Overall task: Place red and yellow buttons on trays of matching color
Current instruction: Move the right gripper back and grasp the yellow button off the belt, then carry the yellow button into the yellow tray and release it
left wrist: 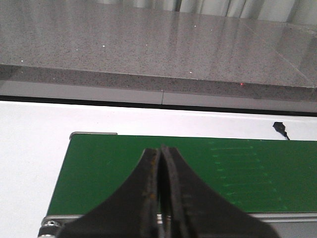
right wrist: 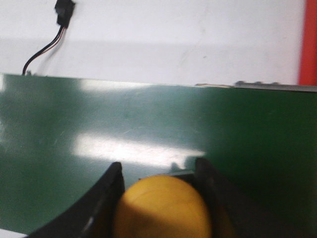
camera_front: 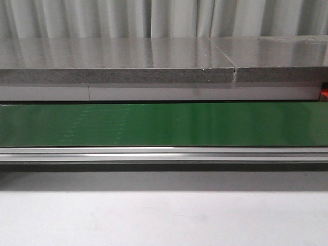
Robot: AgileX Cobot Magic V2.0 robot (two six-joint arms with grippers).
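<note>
Now the right gripper [right wrist: 161, 186] pinches a rounded yellow object [right wrist: 162, 207] between its black fingers [right wrist: 108, 191], low centre over the green conveyor belt [right wrist: 148, 129]; the left gripper [left wrist: 161, 171] fingers press together, empty.

i see the conveyor belt [camera_front: 164, 124] running left to right across the table [camera_front: 164, 215]. behind the belt sits a stone counter [camera_front: 118, 61]. a cable plug [left wrist: 280, 128] lies on the table just behind the belt.
</note>
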